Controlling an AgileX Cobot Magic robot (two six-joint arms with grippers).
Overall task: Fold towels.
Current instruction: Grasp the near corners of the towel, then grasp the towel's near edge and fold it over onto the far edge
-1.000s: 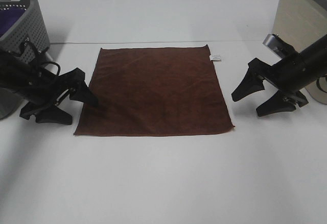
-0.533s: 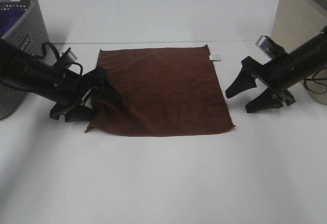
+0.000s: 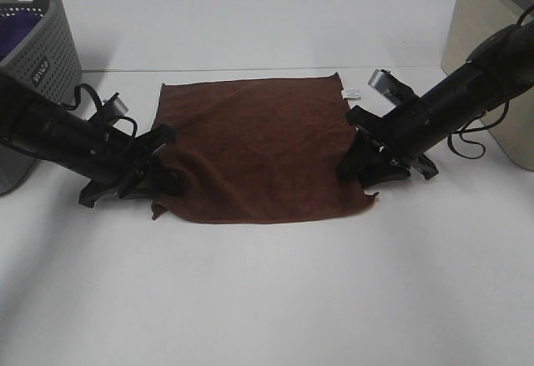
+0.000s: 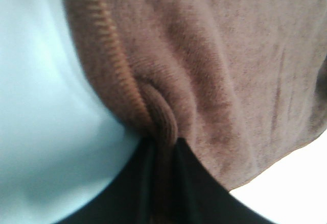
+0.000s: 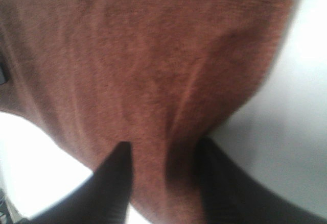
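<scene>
While a grey basket (image 3: pixel 50 57) stands at the far left of the bench (image 3: pixel 267 299), the left arm (image 3: pixel 50 132) has its jaws clenched on a bunched fold at the left edge of the reddish-brown towel (image 3: pixel 259 149), which lies mostly flat mid-bench, its white tag (image 3: pixel 353 93) at the far right corner. The right arm (image 3: pixel 450 99) sets its jaws astride a ridge of cloth at the right edge; whether they grip it cannot be told.

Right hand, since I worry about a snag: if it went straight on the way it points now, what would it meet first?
The towel: the right hand points down at its right edge, and the wrist view shows cloth between its spread fingers. Nothing stands in between.
</scene>
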